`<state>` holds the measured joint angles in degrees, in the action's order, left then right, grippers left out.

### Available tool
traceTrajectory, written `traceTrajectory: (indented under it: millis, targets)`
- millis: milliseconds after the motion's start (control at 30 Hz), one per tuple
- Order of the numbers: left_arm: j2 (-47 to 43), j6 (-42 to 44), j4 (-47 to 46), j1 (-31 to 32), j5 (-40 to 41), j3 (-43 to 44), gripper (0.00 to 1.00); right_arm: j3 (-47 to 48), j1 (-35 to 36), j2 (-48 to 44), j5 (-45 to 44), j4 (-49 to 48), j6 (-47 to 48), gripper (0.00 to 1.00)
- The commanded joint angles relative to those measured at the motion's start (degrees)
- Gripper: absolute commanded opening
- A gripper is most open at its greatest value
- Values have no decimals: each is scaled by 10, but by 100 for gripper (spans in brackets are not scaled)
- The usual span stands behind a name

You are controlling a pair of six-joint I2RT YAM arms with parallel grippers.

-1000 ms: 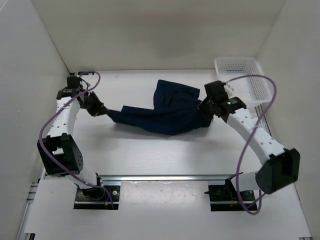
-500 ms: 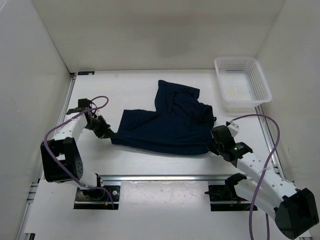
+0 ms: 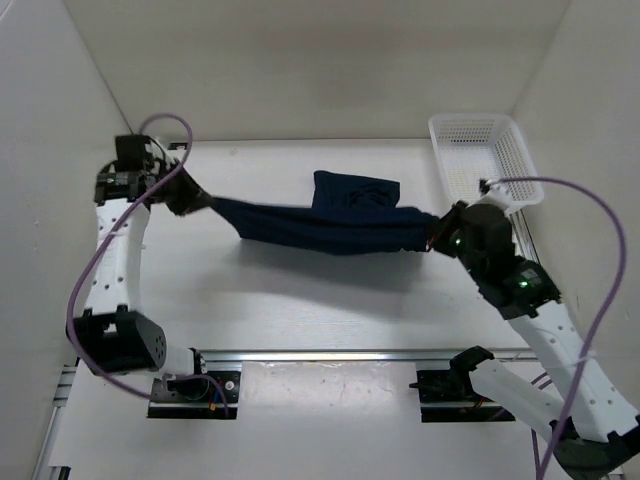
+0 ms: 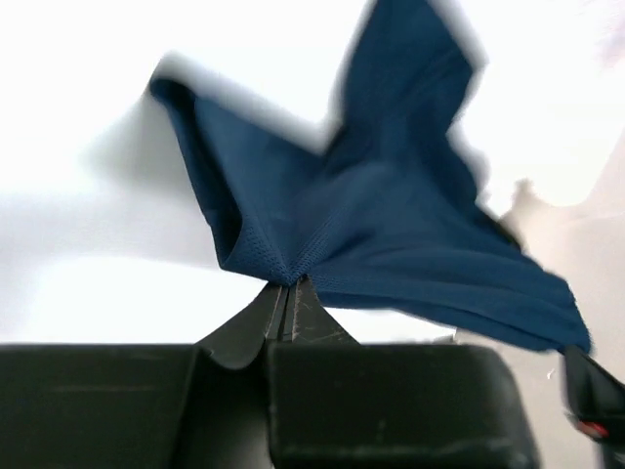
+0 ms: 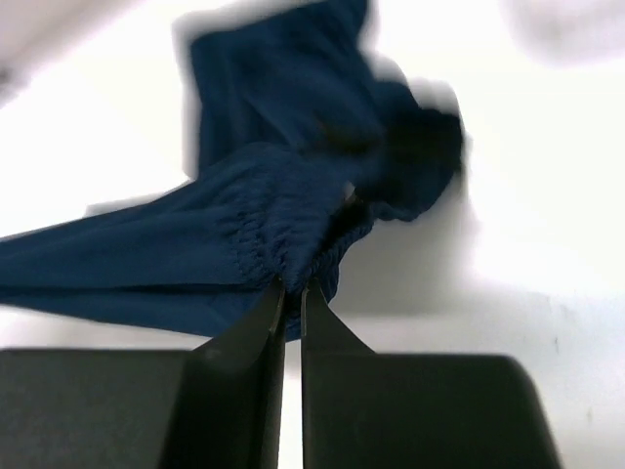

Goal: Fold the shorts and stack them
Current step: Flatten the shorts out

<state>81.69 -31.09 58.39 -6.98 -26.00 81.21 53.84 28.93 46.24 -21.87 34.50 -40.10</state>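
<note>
While both arms are stretched out toward the far half of the white surface (image 3: pixel 300 290), the dark navy blue soft fabric shorts (image 3: pixel 330 222) are pulled into a long band between them, running from the far left across to the right side, with a soft shadow on the surface just under it. The left fingers (image 3: pixel 186 203) are clenched on the left end of the shorts, and the left wrist cam backs that up: the two black fingers (image 4: pixel 252 327) are pressed flat together with a corner of the fabric pinched between the tips and the rest fanning out away from them. The right fingers (image 3: pixel 440 236) are grasping the other end. In the right wrist view those fingers (image 5: pixel 244 332) are nearly together on a bunched, gathered bit of the shorts that looks like the waistband. Both wrist shots are pretty blurry, so I can't tell you much more than that. One wider section of the shorts sticks out on the far side of the band, roughly mid-surface. There's a white plastic mesh basket (image 3: pixel 480 155) in the far right corner, near the right fingers but not touching the shorts. Looping purple cables (image 3: pixel 590 210) run along the left arm (image 3: pixel 120 240) and the right arm (image 3: pixel 540 310).
</note>
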Motion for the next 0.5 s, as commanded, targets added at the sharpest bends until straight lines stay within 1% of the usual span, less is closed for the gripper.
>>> traceTrajectory:
  millis: [0, 33, 67, 100, 167, 200, 267, 333, 433, 467]
  targets:
    - [-83, 14, 43, 0, 11, 136, 10, 147, -1, -2, 29, 12, 133, 0]
    - [-96, 14, 49, 0, 6, 194, 10, 210, -1, 3, 43, 25, 149, 0]
    - [-102, 14, 49, 0, 6, 219, 10, 210, -1, 13, 57, 32, 164, 0]
    - [-114, 14, 49, -6, -3, 267, 10, 269, -1, 21, 70, 47, 188, 0]
    - [-127, 2, 27, -6, -9, 303, 10, 322, -1, 21, 107, 59, 208, 0]
    - [-133, 2, 27, -6, -9, 321, 10, 363, -1, 26, 118, 59, 215, 0]
    - [-150, -11, 16, -6, -9, 365, 10, 400, -1, 26, 139, 75, 234, 0]
    - [-156, -11, 16, -6, 16, 394, 10, 449, -1, 21, 162, 86, 243, 0]
    - [-169, -24, 10, -6, 51, 445, 10, 489, -1, 10, 173, 99, 248, 0]
    - [-169, -24, 10, -6, 60, 479, 10, 512, -1, 10, 179, 107, 248, 0]
